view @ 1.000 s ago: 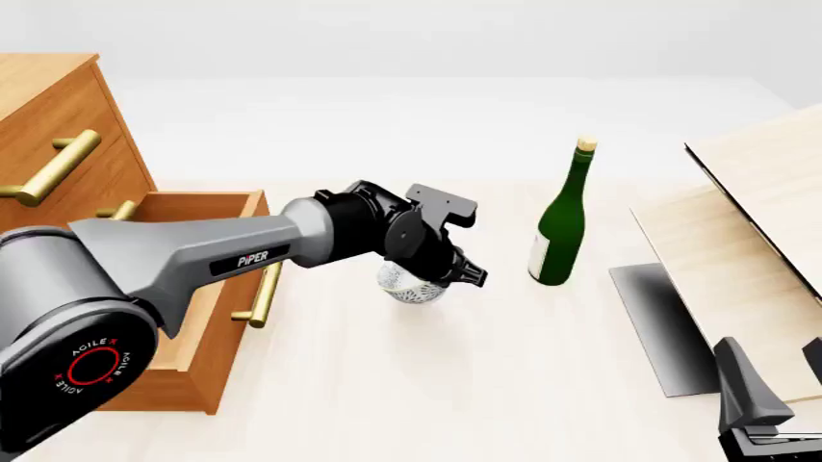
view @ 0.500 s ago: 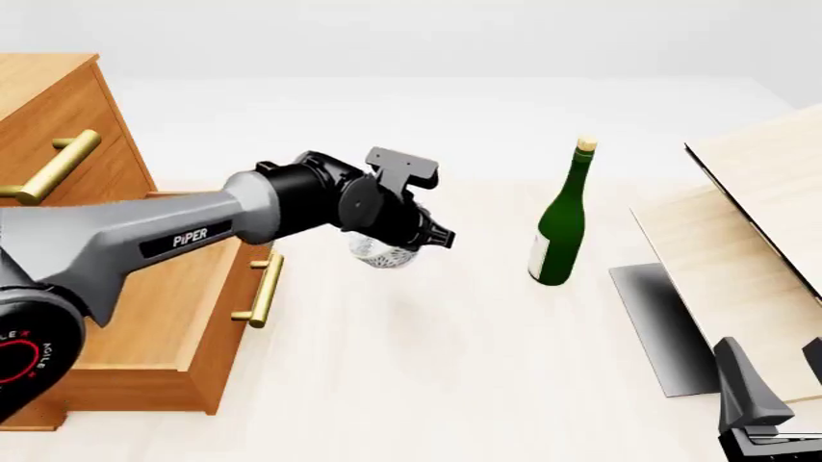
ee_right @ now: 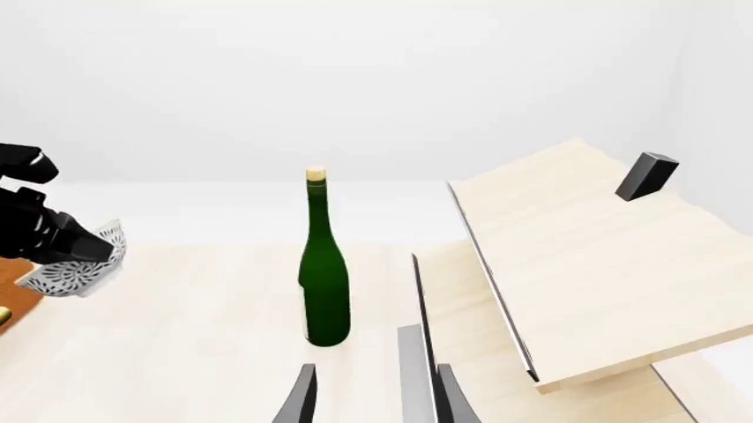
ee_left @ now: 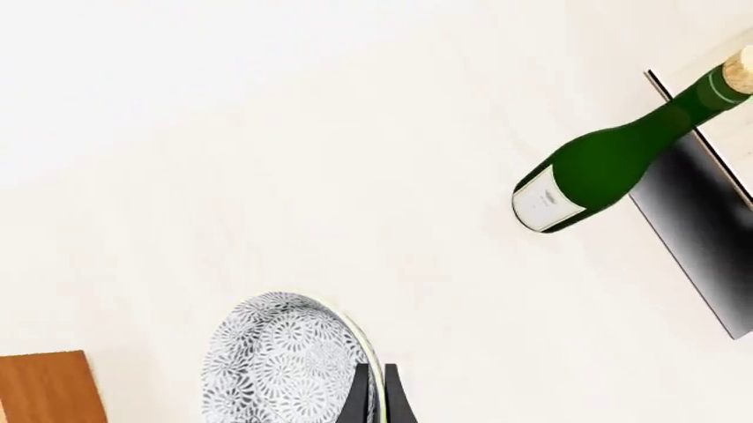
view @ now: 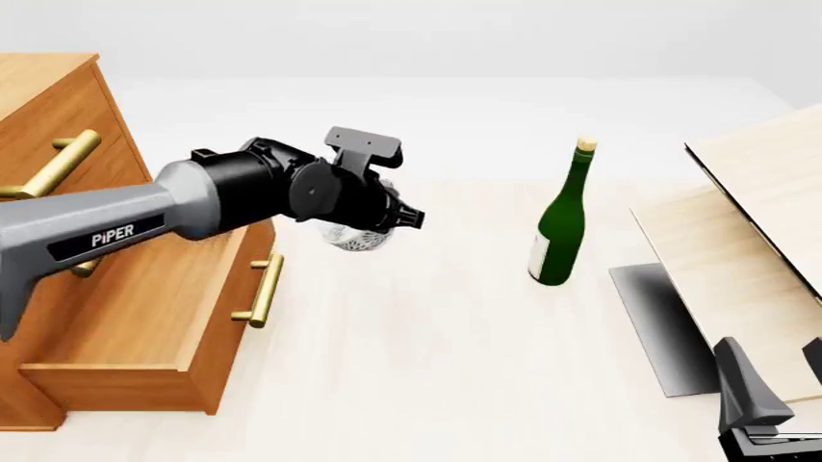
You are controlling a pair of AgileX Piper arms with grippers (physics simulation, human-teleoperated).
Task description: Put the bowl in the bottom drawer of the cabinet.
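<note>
Orange-brown wood fills your left side in the front view: the cabinet (view: 52, 125) stands at the table's left edge, with the bottom drawer (view: 141, 327) pulled out toward the right and its brass bar handle (view: 264, 289) facing right. The pale table (view: 437, 385) stretches across the rest, and on your far right pale wooden boards (view: 757, 221) lean over a dark flat panel (view: 661, 327).

Your left arm (view: 129, 221) reaches in from the left across the open drawer. Its gripper, the left gripper (view: 379, 217), is clamped on the rim of the bowl (view: 349, 236), which hangs lifted off the table just past the drawer's far right corner, beside the handle rather than over the drawer's inside. In the left wrist view you see the bowl (ee_left: 282, 361) tilted, with the dark fingertips (ee_left: 374, 397) pinching its edge and a corner of the drawer at the frame's edge.

A green bottle (view: 563, 221) stands upright, well apart from the bowl, toward the boards.

Your right gripper (ee_right: 370, 397) rests low at the near right, its fingers apart and holding nothing.
</note>
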